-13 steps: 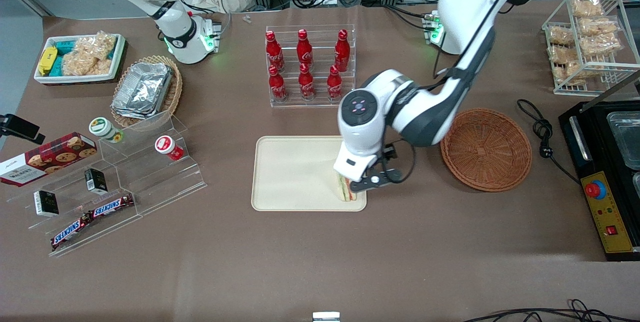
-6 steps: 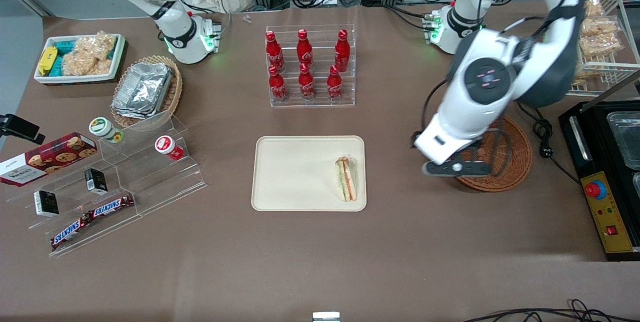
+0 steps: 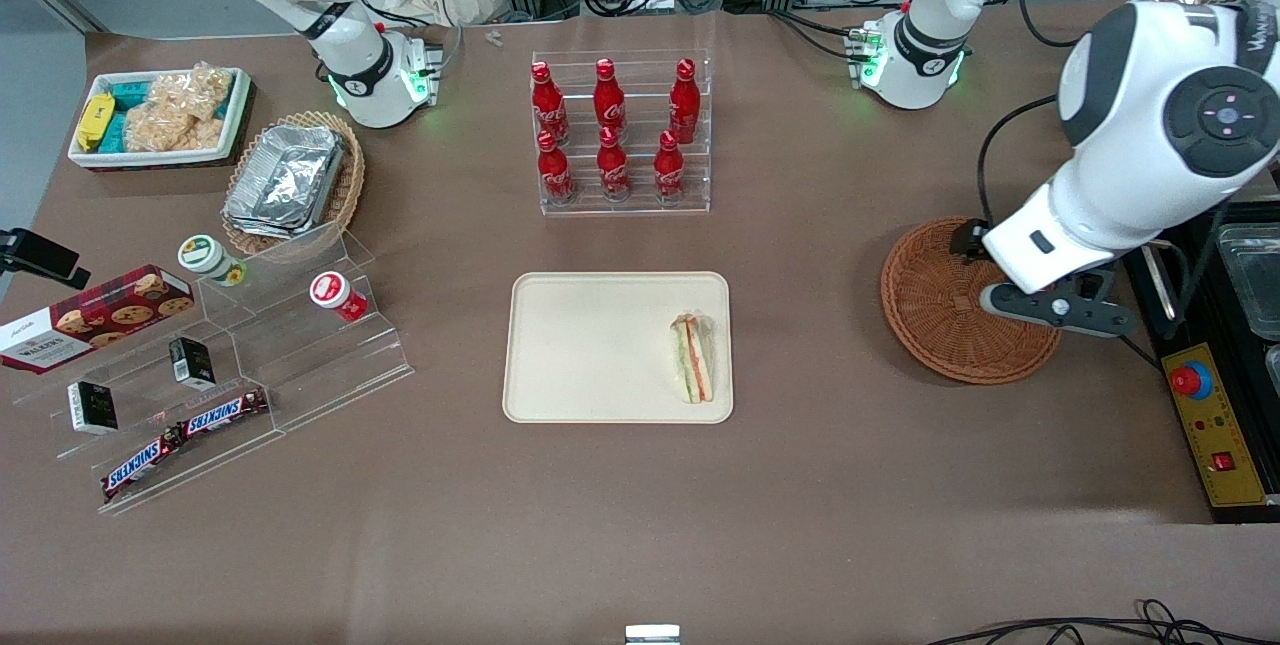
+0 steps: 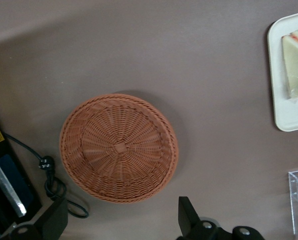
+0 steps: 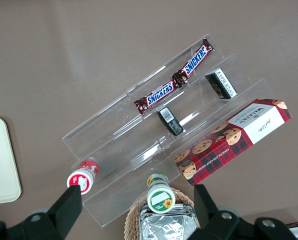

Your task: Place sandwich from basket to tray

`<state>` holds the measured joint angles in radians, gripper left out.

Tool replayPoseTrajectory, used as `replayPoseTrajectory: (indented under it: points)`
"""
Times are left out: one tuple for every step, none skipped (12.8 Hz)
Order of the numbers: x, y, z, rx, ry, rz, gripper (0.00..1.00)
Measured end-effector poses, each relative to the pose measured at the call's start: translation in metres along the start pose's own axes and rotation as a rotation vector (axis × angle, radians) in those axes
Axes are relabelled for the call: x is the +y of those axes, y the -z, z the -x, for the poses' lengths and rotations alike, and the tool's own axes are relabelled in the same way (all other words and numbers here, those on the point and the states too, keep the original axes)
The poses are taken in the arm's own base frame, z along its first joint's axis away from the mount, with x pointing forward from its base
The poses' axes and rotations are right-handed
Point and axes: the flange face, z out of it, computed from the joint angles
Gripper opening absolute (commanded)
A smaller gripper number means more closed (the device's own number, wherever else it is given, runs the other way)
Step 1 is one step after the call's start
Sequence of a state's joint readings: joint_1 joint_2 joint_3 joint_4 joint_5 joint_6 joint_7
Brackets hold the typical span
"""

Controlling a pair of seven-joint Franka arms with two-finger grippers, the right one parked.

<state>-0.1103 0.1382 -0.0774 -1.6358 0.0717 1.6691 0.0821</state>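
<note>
The sandwich (image 3: 693, 358) lies on the tray (image 3: 590, 345), at the tray's end toward the working arm and close to its near rim, with the orange-red and green filling stripes facing up and nothing touching it; in the left wrist view the sandwich (image 4: 296, 65) shows as a pale wedge inside the tray (image 4: 289, 117) rim. The tray sits on the brown table (image 3: 640, 525), about midway along it. The basket (image 3: 940, 315) stands apart from the tray, toward the working arm's end of the table, and in the left wrist view the basket (image 4: 119, 147) is seen from above with its whole woven floor in sight. The gripper (image 3: 1050, 310) hangs in the air over the basket's rim on the working arm's end, well apart from the sandwich; in the left wrist view the gripper (image 4: 121, 202) has its two dark fingers (image 4: 186, 215) spread wide with nothing between them. Just beside the basket, toward the working arm's end, are a black cable with a plug (image 3: 1090, 303) and a black machine with a red button (image 3: 1190, 381). Farther from the front camera than the tray stands a clear rack of red cola bottles (image 3: 620, 135). Toward the parked arm's end are a clear stepped stand (image 3: 250, 365) with Snickers bars (image 3: 185, 435), a cookie box (image 3: 95, 317) and a tan wicker basket of foil containers (image 3: 290, 180).
</note>
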Motion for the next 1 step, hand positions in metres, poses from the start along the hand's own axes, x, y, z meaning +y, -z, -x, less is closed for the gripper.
replayPoseTrajectory:
  points:
    - [-0.0156,-0.0001,0.0017,0.002,-0.019,0.014,1.0]
